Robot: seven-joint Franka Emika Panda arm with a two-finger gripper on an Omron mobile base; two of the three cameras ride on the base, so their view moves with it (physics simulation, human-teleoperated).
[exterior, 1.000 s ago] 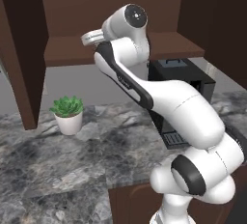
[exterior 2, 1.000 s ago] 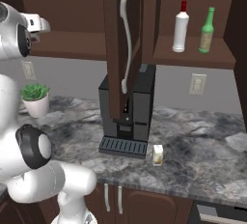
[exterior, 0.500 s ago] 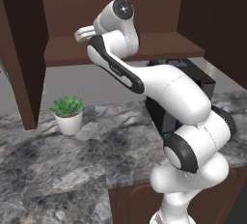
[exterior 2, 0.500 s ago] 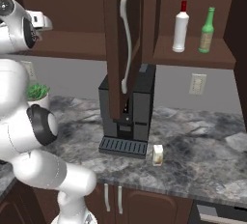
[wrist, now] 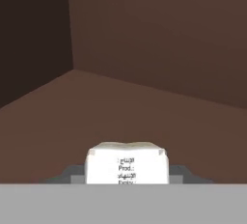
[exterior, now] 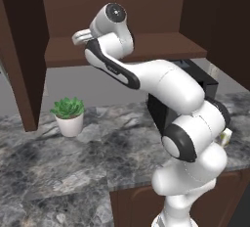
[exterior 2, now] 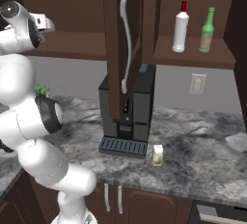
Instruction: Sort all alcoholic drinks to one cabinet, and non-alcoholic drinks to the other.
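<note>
In the hand view my gripper (wrist: 127,172) is shut on a white carton (wrist: 127,162) with small print on its face, held just above the brown shelf of the wide cabinet (wrist: 144,117). From the base views the hand (exterior: 81,36) (exterior 2: 46,23) reaches over that shelf (exterior: 156,50) near its left part. The green bottle (exterior 2: 207,30) stands upright in the narrower cabinet (exterior 2: 193,56) to the right; the wide cabinet's door with the curved silver handle (exterior 2: 124,44) hangs open. A cream carton (exterior 2: 157,154) (exterior: 225,136) stands on the counter beside the coffee machine.
A white bottle with a red cap (exterior 2: 181,27) stands left of the green bottle. A black coffee machine (exterior 2: 128,112) sits under the open door. A potted plant (exterior: 69,117) stands on the marble counter (exterior: 58,162) below the wide shelf.
The arm has swung left and further in over the wide cabinet's shelf, with the white carton still in the gripper. The bottles and the cream carton have stayed put.
</note>
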